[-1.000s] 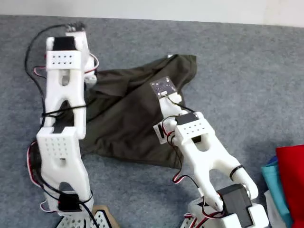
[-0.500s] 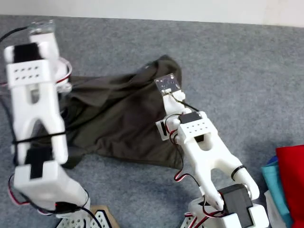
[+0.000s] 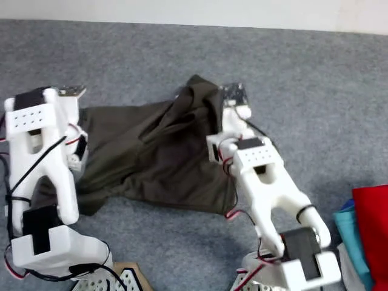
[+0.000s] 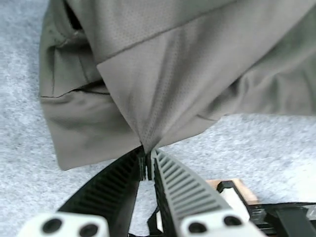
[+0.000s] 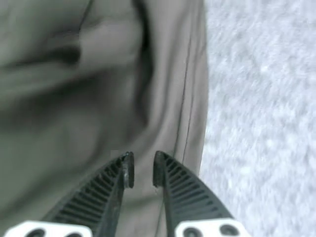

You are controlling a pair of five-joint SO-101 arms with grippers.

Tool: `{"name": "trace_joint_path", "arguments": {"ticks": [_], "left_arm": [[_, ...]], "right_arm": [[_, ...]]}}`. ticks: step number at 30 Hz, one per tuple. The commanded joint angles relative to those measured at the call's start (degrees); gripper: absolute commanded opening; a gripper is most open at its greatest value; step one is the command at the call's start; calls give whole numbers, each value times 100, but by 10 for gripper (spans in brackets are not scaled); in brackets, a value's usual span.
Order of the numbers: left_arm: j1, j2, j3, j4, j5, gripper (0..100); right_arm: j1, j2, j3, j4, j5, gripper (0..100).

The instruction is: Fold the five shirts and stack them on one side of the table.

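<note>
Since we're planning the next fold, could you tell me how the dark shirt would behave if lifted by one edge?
Probably floppy: the shirt lies in soft creases and puckers to a point where the left claw pinches it. Likely light, it may drag and bunch on the grey table.

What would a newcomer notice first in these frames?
A crumpled olive shirt sprawls across the middle of the grey table, flanked by two white arms. In the left wrist view, the left jaws are clamped on a pinch of its fabric, lifting it into a peak, while in the right wrist view the right jaws stand slightly apart over its hemmed edge. A red and teal pile of cloth sits at the table's right edge.
</note>
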Motion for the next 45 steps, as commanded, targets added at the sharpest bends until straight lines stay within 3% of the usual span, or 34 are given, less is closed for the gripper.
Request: {"name": "trace_joint_path", "arguments": {"ticks": [1, 7, 16, 19, 22, 35, 38, 45], "left_arm": [[-286, -303, 31, 53, -360, 7], [-303, -303, 277, 53, -624, 7], [-426, -303, 637, 35, -1099, 7], [-558, -303, 620, 35, -1116, 7], [-532, -303, 646, 35, -1125, 7], [-523, -251, 655, -44, -1116, 7], [-532, -251, 655, -44, -1116, 7], [-514, -251, 655, -44, -1116, 7]], "right_arm": [[84, 813, -1420, -101, -114, 94], [127, 2668, -3943, 268, -114, 95], [-374, 4374, -6879, 901, -114, 96], [-532, 4787, -7538, 1244, -114, 154], [-646, 5147, -8084, 1499, -114, 220], [-936, 5903, -9508, 2369, -105, 222], [-971, 6246, -9534, 2378, 290, 222], [-875, 6527, -9701, 2378, 571, 146]]}}
